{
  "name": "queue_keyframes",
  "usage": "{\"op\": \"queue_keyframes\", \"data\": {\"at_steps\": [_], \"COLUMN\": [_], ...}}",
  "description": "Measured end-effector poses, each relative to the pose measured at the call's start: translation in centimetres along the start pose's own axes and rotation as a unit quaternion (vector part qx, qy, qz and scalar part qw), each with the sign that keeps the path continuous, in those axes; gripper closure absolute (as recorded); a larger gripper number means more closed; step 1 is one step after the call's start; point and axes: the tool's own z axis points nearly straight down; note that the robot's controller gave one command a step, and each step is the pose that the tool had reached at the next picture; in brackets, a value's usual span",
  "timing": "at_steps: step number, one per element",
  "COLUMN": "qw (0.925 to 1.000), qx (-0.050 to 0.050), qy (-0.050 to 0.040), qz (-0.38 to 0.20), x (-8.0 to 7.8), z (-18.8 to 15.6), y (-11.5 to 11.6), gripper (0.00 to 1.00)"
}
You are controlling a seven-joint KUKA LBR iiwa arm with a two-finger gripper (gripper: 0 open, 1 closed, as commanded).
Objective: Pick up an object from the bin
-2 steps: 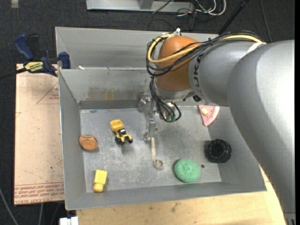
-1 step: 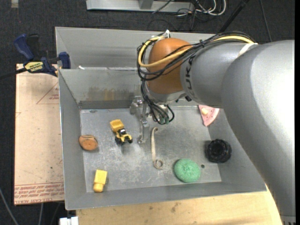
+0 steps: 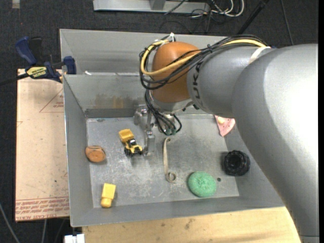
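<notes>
In the camera view we see the arm coming in from the right, its orange cover and looped cables hanging above the back half of the grey metal bin. The gripper is low over the bin floor, left of centre. We cannot tell how far it is open, and we see nothing held in it.

Just to its left, close enough that we cannot say whether they touch, lies a small yellow toy truck with dark wheels. This is the thing nearest the gripper.

Just to the gripper's right, a pale narrow strip runs toward the front and ends in a small ring.

The other things lie well apart:
- an orange-brown rounded lump by the left wall
- a yellow block in the front left corner
- a green round pad toward the front right
- a black round cap beside the arm
- a pink piece partly hidden under the arm
</notes>
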Motion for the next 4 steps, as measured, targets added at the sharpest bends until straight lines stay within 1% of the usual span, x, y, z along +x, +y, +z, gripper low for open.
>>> {"op": "queue_keyframes", "data": {"at_steps": [1,2,3,4], "qw": [0.9999,0.9988,0.9899,0.9899], "qx": [0.000,0.000,-0.001,-0.001], "qy": [-0.0003,0.0002,0.0003,0.0003], "qz": [-0.011,-0.049,-0.142,-0.142], "x": [-0.1,2.6,7.2,7.2], "z": [0.0,0.0,-0.1,-0.1], "y": [1.5,2.7,4.7,4.6], "gripper": [0.00,0.00,1.00,1.00]}}
